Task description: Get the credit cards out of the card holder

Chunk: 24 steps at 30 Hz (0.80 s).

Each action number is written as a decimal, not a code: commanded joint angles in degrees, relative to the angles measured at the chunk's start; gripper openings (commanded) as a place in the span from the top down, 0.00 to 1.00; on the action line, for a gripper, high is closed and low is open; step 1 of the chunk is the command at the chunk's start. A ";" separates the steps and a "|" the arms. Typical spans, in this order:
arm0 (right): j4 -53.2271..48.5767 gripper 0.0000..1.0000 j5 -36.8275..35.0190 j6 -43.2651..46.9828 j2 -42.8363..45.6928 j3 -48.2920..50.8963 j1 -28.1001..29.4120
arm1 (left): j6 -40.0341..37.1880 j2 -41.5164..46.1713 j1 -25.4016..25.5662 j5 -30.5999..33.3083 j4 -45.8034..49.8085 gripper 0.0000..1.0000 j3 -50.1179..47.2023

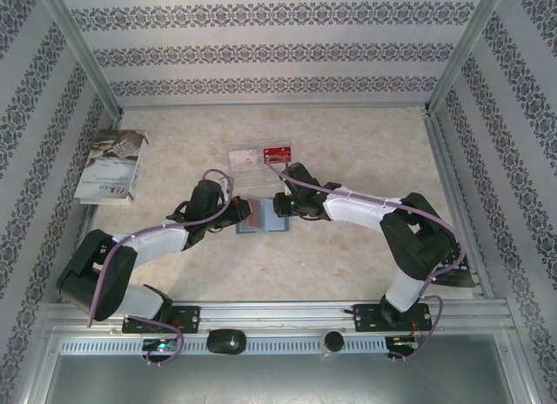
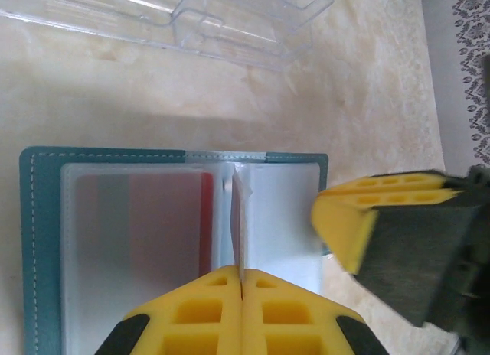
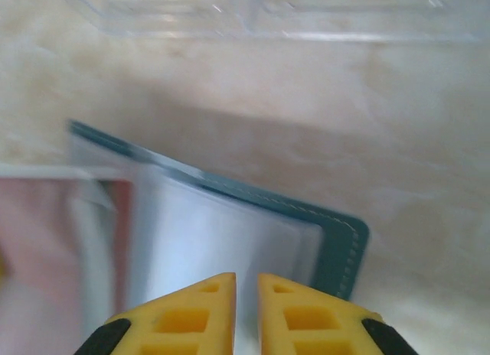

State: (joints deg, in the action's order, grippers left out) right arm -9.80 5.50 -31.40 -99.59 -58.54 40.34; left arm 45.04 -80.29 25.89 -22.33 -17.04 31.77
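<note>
Red card dim behind sleeve, holder cropped

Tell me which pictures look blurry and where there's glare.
Right wrist: smeared throughout, the card holder soft, bright glints on the clear tray. Left wrist: sharper, stitching crisp, streaky highlights on the tray. Top external: evenly lit, faint shadows on the table.

left gripper and right gripper over the open card holder, clear tray just behind
</note>
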 commanded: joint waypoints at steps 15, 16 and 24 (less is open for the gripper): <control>3.93 0.77 1.43 -3.44 -0.39 5.55 -2.76 | 6.61 -12.51 8.07 -7.68 -9.26 0.67 7.51; 3.57 0.74 0.06 -3.75 1.28 6.52 -3.34 | 6.58 -12.69 8.04 -7.32 -9.18 0.65 7.56; 2.38 0.63 -7.91 -1.26 12.22 10.28 -4.03 | 0.07 -5.76 7.99 0.02 -0.76 0.54 8.52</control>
State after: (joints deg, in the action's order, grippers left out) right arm -7.05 1.34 -34.06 -89.47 -48.64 35.64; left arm 48.77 -89.56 33.39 -25.82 -21.12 38.54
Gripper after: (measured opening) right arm 0.364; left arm 0.451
